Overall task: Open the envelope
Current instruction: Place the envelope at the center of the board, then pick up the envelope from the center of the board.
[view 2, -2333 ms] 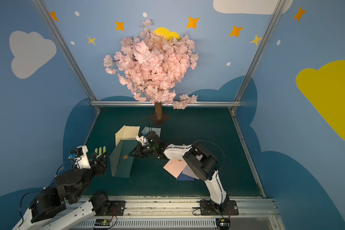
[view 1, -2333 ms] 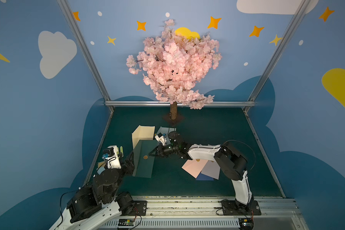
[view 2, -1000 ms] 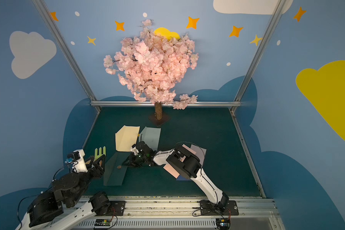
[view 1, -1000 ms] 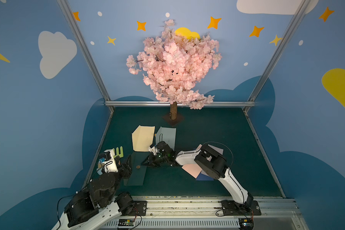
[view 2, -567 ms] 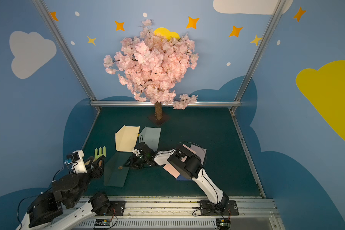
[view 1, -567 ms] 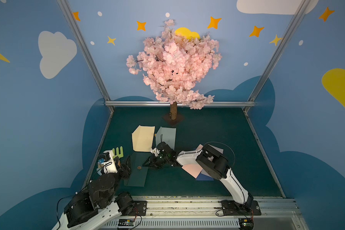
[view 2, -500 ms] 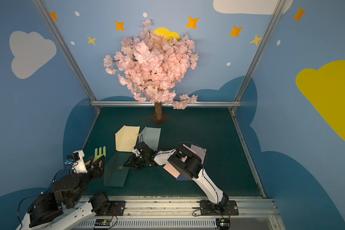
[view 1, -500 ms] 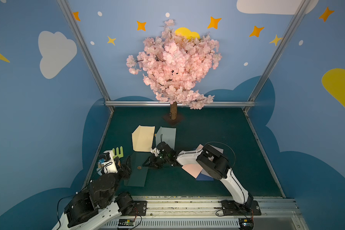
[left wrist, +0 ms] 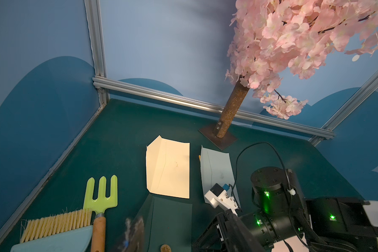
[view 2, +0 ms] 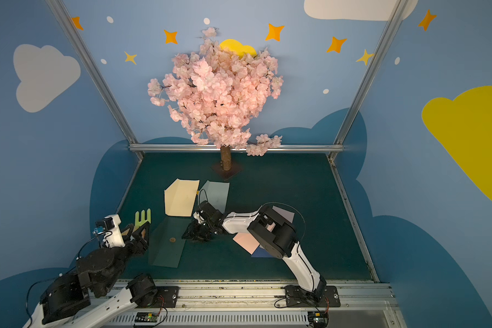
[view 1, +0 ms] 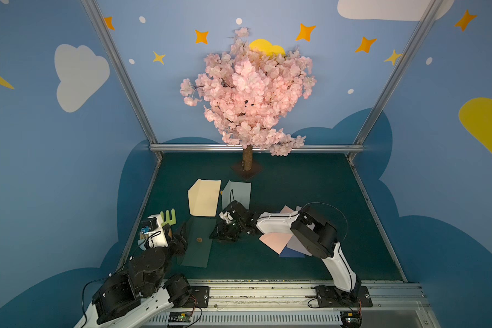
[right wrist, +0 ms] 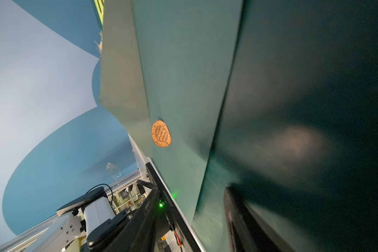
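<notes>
Dark green mat (view 1: 296,181), open room toward the back. Left gripper (view 2: 138,228): jaws apart, empty, high above the envelope (view 2: 168,252) flap edge. Envelope lies flat, copper seal (view 2: 172,240) up. Right gripper (view 2: 189,235): jaws apart, empty, at the opposite long edge.

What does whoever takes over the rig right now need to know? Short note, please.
Grippers: the left gripper is open and empty, high above the envelope's flap side. The right gripper is open, low at the opposite long edge, gripping nothing.
Things: the green envelope lies flat between the arms. Its flap is folded out toward the left arm, and the seal sits on the body by the fold.
Done: the flap looks open.
Left: probably just back both arms off. The pile under the right arm can't be judged from here.
</notes>
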`<action>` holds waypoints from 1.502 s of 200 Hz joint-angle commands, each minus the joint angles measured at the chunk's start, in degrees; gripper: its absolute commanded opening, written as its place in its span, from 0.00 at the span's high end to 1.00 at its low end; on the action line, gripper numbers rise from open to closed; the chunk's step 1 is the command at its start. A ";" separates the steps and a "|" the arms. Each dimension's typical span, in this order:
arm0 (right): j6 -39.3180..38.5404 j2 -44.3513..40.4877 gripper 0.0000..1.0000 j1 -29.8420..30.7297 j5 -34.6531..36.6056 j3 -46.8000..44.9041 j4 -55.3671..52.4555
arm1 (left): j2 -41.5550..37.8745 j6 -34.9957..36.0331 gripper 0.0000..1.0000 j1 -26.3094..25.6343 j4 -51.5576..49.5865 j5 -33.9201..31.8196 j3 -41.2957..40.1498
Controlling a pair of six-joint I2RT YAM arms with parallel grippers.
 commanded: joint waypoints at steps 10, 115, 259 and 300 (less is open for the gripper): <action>-5.79 -6.35 0.49 -0.16 3.78 -1.21 -9.65 | 1.10 1.13 0.37 -0.11 2.43 0.82 -0.11; -19.37 -41.33 0.46 -8.98 19.93 -20.00 -35.70 | 32.19 1.53 0.30 7.37 28.74 29.67 0.75; -23.35 -55.65 0.37 -49.99 3.16 -44.44 -16.81 | 81.75 -8.69 0.97 10.24 52.72 72.40 7.36; -26.50 -44.29 0.38 -55.45 -9.63 -44.96 -9.12 | 90.80 -11.87 0.97 8.84 56.30 74.30 9.21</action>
